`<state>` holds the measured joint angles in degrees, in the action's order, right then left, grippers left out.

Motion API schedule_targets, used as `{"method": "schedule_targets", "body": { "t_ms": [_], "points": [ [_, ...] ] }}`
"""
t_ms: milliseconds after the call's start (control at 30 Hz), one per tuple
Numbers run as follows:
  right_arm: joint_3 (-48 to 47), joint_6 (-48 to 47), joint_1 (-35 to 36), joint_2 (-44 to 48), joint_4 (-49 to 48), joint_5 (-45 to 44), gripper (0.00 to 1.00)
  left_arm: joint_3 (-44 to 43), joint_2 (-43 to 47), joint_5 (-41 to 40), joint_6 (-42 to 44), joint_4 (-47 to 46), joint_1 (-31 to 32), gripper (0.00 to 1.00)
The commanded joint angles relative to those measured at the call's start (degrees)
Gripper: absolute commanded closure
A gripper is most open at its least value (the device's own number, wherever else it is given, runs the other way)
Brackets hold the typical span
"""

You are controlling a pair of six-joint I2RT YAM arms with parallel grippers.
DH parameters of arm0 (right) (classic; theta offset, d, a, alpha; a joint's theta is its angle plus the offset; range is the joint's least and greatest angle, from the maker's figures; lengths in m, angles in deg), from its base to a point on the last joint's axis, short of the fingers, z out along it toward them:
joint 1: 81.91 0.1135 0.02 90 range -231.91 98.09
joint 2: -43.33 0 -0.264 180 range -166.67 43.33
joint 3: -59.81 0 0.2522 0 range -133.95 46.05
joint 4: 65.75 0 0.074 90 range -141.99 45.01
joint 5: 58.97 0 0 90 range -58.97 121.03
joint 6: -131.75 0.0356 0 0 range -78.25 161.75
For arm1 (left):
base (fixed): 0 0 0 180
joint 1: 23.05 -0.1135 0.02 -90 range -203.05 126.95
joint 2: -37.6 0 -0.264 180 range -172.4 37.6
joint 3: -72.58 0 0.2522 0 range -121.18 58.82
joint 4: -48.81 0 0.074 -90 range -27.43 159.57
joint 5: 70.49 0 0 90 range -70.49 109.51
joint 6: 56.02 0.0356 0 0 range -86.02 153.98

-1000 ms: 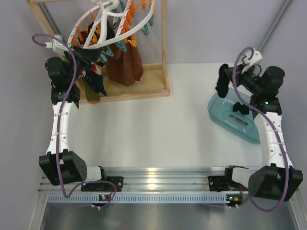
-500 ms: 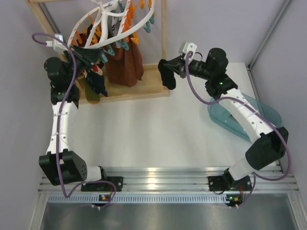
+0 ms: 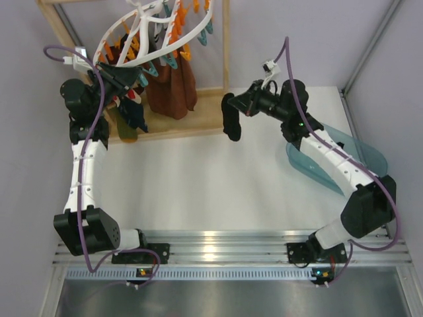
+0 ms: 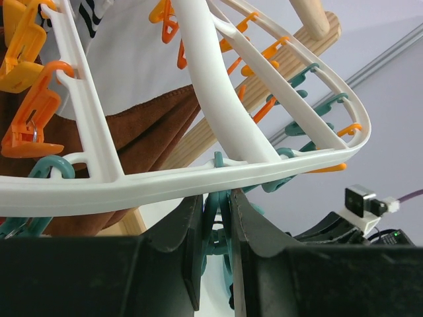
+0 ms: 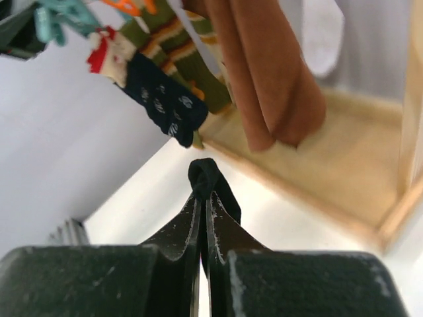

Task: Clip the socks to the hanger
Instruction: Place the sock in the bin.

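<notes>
We see right pincer [image 5: 202, 199] clamped on black sock [image 5: 209, 178] — it dangles in air beside wooden frame [image 3: 226, 53]. Left pincer [image 4: 215, 201] pinches teal clip [image 4: 213, 228] under hanger [image 4: 218, 132] rim.

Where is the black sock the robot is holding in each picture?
Top external: the black sock hangs in the middle, just right of the wooden frame.
Left wrist: I cannot make it out.
Right wrist: lower centre, pinched between the right fingers.
Shared landmark: the rust-brown cloth, seen in all three views.
</notes>
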<state>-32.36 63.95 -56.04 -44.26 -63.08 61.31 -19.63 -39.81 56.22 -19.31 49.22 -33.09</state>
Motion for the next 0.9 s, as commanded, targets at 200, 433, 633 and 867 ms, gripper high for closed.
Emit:
{"method": "schedule_targets", "body": {
  "t_ms": [200,433,633,867],
  "points": [
    [9.31,26.13,-6.08,14.11,23.9,-23.94,1.0,0.67,1.38,3.98,-0.4,-1.6,-0.41,1.0],
    [15.92,26.41,-27.84,20.44,35.93,-26.59,1.0,1.11,1.21,4.16,-1.02,-1.69,-0.5,1.0],
    [23.73,23.16,-38.33,21.93,33.46,-24.92,1.0,1.64,0.59,4.07,-1.54,-2.65,-0.42,1.0],
    [22.7,25.96,-38.96,14.84,21.83,-22.37,1.0,1.9,0.24,4.07,-0.58,-2.65,-0.59,1.0]
  ]
}}
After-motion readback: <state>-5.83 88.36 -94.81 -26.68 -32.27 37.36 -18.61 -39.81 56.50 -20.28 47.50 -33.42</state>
